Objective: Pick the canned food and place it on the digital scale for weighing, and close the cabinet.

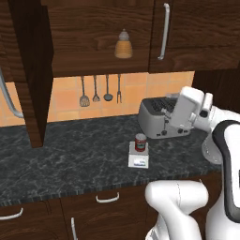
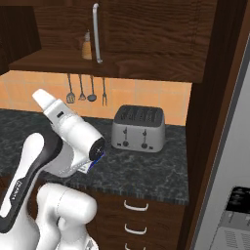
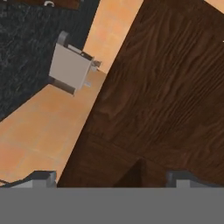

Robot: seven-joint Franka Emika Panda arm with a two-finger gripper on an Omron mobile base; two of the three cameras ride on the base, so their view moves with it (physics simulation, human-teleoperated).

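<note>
**Tin on the scale, cabinet door left to shut**

The tin (image 1: 140,142) stands upright on the little white scale (image 1: 138,161), on the dark stone counter (image 1: 65,159) just in front of the silver toaster (image 1: 157,117). As I see it, the first half of the job is done.

What remains is the wall cabinet (image 1: 93,42) above. Its left door (image 1: 28,70) swings out toward the room, edge-on from the left base view, and the shelf behind it is bare but for a tan bottle (image 1: 123,44) with a grey cap. The right door (image 1: 197,33) looks shut, its long silver handle (image 1: 163,32) hanging straight.

The arm is raised over the right end of the counter, well clear of the tin. The gripper (image 3: 111,177) holds nothing; its fingertips (image 3: 39,178) stand wide apart, facing dark wood grain and orange tiled wall. Four utensils (image 1: 99,91) hang on that wall below the cabinet.

By my reckoning the arm must next reach far left to the open door and push it closed.
</note>
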